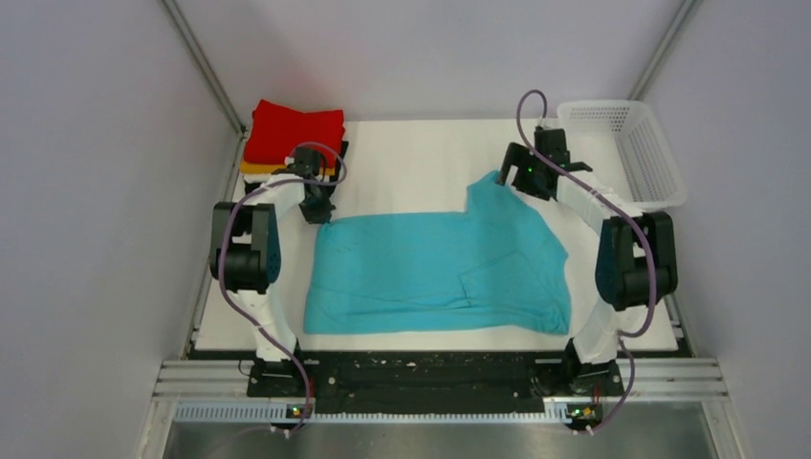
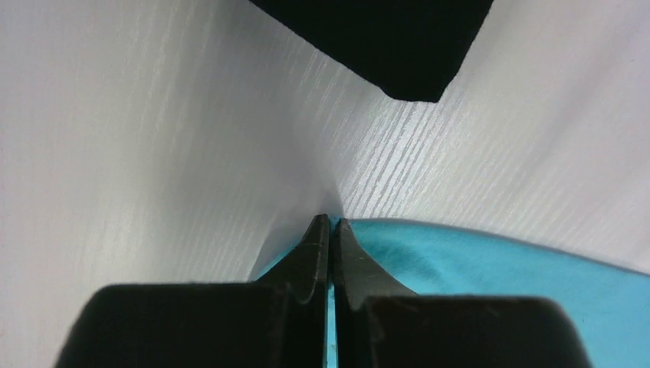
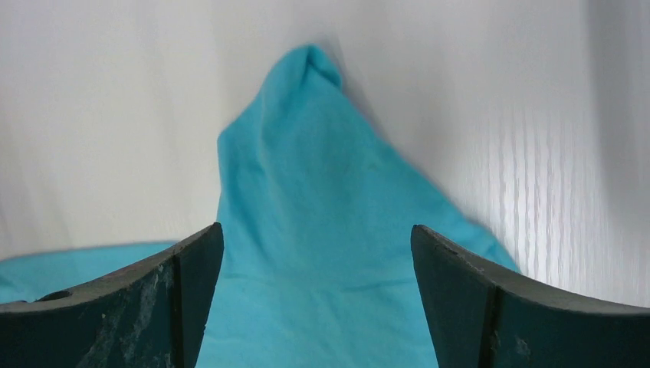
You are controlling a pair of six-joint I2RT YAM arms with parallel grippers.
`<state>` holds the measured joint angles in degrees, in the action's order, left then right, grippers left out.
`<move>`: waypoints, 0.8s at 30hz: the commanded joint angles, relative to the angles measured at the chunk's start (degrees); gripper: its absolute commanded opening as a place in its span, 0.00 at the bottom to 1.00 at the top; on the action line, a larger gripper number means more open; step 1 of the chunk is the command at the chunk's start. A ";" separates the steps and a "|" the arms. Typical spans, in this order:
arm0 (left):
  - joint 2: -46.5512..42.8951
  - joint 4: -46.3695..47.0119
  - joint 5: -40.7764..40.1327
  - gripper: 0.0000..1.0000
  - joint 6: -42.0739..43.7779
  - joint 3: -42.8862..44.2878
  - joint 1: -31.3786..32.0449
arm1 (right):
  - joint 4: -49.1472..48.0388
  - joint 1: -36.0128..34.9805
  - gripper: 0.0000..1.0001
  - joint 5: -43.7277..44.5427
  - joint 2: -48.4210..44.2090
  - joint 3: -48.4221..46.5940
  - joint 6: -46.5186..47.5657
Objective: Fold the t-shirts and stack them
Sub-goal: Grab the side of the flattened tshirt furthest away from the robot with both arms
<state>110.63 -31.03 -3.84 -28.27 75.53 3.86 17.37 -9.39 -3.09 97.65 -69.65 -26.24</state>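
A turquoise-blue t-shirt [image 1: 435, 273] lies spread on the white table, partly folded. My left gripper [image 1: 318, 214] sits at its far left corner, shut on the cloth's edge; in the left wrist view [image 2: 332, 222] the fingers pinch blue fabric [image 2: 490, 276]. My right gripper [image 1: 521, 182] is open over the shirt's far right corner, a point of cloth [image 3: 314, 207] lying on the table below its jaws. A stack of folded shirts with a red one [image 1: 294, 132] on top, an orange one [image 1: 256, 167] below it and a black edge beneath sits at the far left.
A white plastic mesh basket [image 1: 631, 148] stands at the far right corner of the table. A black folded shirt's corner [image 2: 383, 38] shows just beyond the left gripper. Grey walls enclose the table [image 1: 421, 158] on three sides.
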 commanded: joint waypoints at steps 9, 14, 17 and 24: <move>-1.14 -0.92 2.08 0.00 1.20 -1.90 0.19 | 1.79 -4.90 0.84 12.55 27.93 -33.63 10.57; -1.64 -0.44 2.50 0.00 1.11 -2.29 0.19 | 4.98 -5.98 0.80 13.33 35.60 -41.38 13.88; -1.80 -0.40 2.17 0.00 1.10 -2.32 0.19 | 5.76 -6.92 0.75 14.32 37.73 -42.64 15.88; -2.40 -0.27 2.24 0.00 1.20 -2.27 0.19 | 7.76 -7.01 0.60 16.63 36.49 -39.37 14.61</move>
<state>109.97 -30.13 -2.37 -27.49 74.46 3.84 22.79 -15.90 11.44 135.63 -109.97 -11.99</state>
